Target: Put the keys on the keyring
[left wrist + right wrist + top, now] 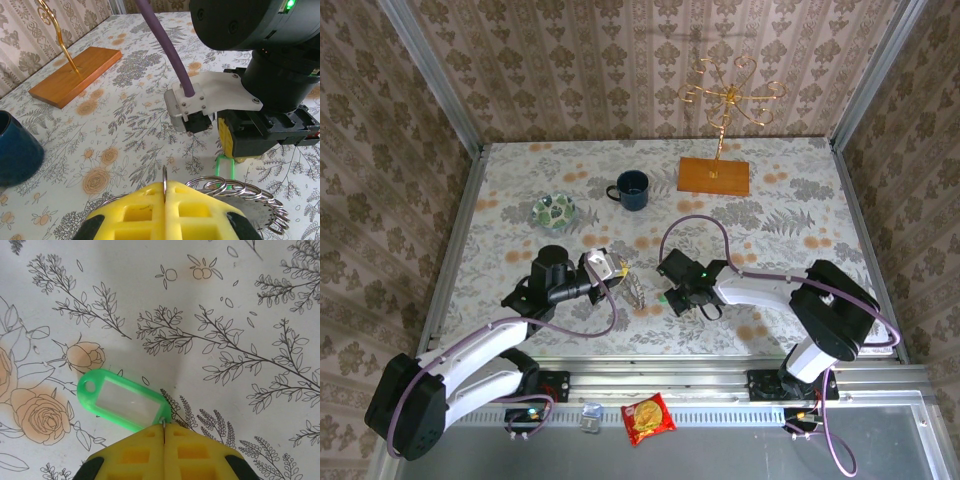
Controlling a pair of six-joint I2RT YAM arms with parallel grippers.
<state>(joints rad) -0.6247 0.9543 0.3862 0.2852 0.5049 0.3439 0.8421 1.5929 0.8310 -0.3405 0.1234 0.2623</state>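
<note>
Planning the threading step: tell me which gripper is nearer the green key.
Right. The right gripper grips the green key by its wire loop; the left gripper, shut on the keyring, stands apart to its left.

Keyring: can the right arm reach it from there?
Probably yes. The keyring, clamped in the left end effector, sits close beside the right end effector, which grips the green key; nothing lies between them.

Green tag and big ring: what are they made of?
The green key tag looks like glossy plastic. Its green rim lets light glow through, and its middle window shows a blank, whitish label. The keyring looks like shiny bare metal, probably steel, because its silvery wire loops glint.
</note>
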